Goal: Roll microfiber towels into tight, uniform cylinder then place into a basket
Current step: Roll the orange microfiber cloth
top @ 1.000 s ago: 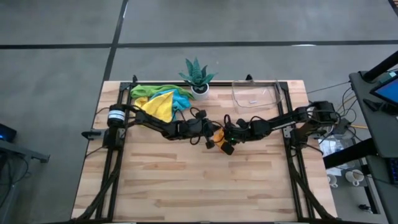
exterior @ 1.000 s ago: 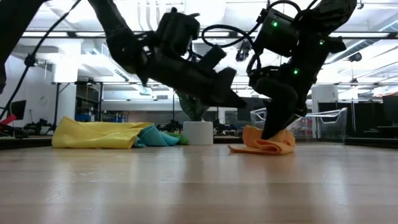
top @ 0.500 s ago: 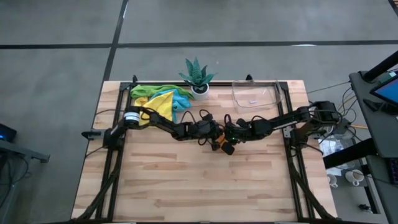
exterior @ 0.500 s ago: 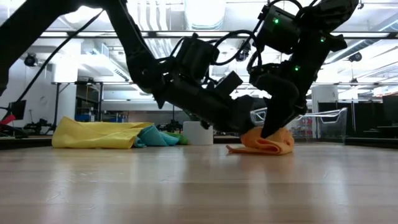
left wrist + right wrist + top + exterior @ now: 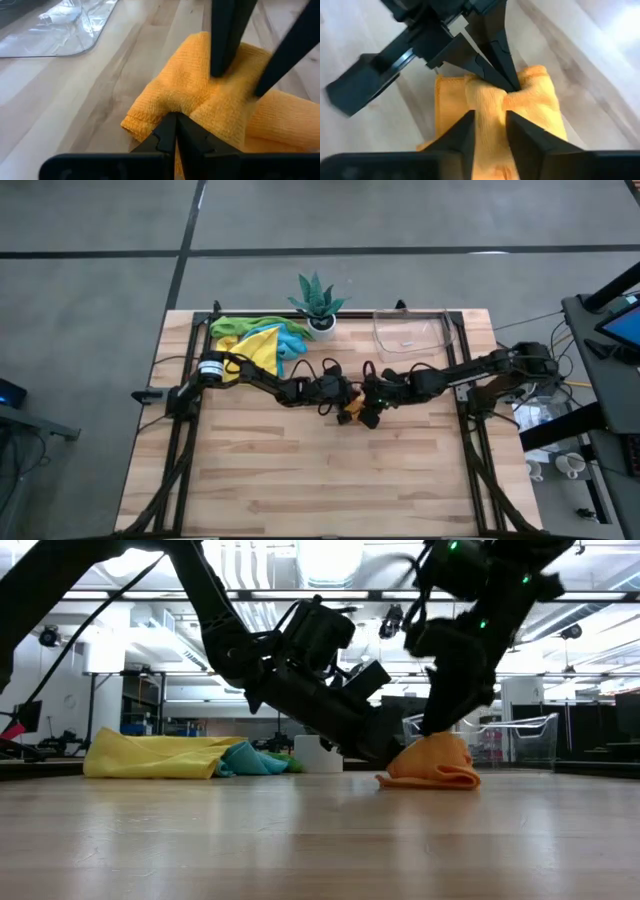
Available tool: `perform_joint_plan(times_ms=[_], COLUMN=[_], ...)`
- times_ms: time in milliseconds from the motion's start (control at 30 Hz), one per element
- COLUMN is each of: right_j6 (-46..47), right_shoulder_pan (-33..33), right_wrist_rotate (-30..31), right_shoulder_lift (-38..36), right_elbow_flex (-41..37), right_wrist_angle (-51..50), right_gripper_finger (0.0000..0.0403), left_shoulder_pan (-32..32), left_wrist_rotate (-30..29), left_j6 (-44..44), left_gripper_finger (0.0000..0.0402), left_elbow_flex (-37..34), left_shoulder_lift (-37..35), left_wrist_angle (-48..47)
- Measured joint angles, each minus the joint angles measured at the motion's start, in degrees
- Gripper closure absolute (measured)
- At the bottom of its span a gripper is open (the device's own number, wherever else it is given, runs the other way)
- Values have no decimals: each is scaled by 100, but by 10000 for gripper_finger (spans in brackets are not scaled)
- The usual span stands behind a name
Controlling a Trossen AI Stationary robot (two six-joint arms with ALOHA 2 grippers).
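Orange towel (image 5: pixel 347 406) mostly under grippers.

Two dark, matte black jointed robot arms, built of slim tubular links and blocky joint housings. Black cables loop loosely along both. The left arm carries a white band near its base. Small green indicator lights glow on the right arm's wrist housing. Each arm ends in two thin, flat black tapered fingers (image 5: pixel 172 132) (image 5: pixel 470 130).

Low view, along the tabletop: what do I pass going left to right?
Yellow towel → blue towel → white plant pot → orange towel → clear basket.
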Motion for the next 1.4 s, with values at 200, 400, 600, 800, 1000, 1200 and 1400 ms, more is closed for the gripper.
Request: perform_joint_plan(times_ms=[200,400,600,800,1000,1200,1400], right_j6=[19,383,420,734,983,938,932], right_shoulder_pan=[374,737,699,781,1077,1267,1262], right_wrist_rotate=[820,2041,2139,2054,2015,2059,2076], right_shoulder_lift=[-680,-988,-739,-558,-429,-421,-233], right_elbow_flex=[-204,-944,-1530,-1774,-1904,-1911,-1949], right_wrist_angle=[-219,787,2266,2429,2514,2518,2543], right_gripper_finger=[234,236,277,317,348,359,360], left_shoulder_pan=[-1,-2,-8,-9,-9,-33,-131], left_wrist_rotate=[-1,1,26,24,24,17,20], left_j6=[0,0,-3,-1,3,633,870], left_gripper_finger=[402,402,402,402,402,402,402], left_elbow_flex=[-21,-23,-22,-21,-18,-78,-400], left_shoulder_lift=[0,0,0,0,-130,-637,-1278], left_wrist_angle=[12,58,168,189,166,149,157])
